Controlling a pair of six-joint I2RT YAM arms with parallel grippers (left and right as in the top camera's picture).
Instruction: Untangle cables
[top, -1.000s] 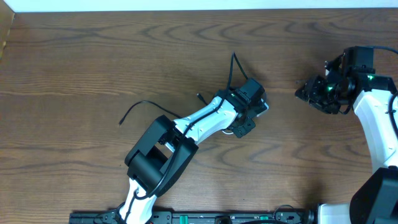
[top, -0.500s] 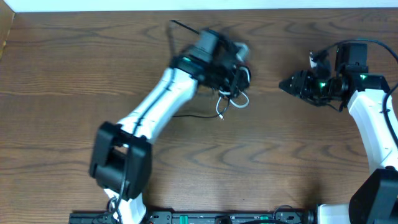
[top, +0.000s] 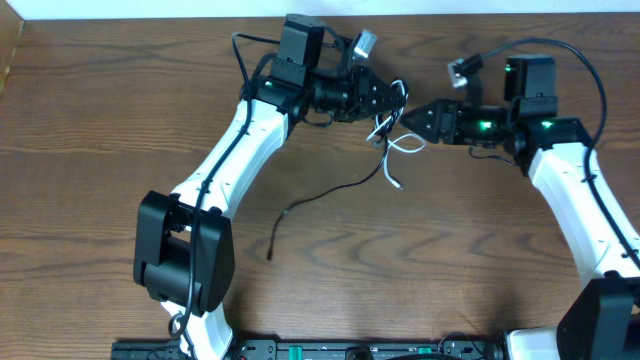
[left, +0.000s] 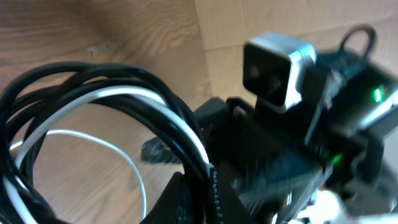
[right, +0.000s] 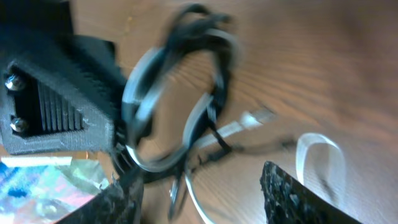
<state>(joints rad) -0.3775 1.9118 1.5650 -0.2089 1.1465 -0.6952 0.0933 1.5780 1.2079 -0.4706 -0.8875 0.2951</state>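
Left arm (top: 225, 165): white links, black joints.
Right arm (top: 585, 205): green light lit, thick black wire looped.
Left gripper (top: 396, 100): black, ribbed, screwed.

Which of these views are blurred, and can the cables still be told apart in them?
Overhead: sharp and evenly lit; the black cable and white cable read clearly. Left wrist: the gripper behind is blurred, the looped cables fairly sharp, and black and white strands still separate. Right wrist: the loop is smeared by motion blur, while the left pincer beside it looks crisp.
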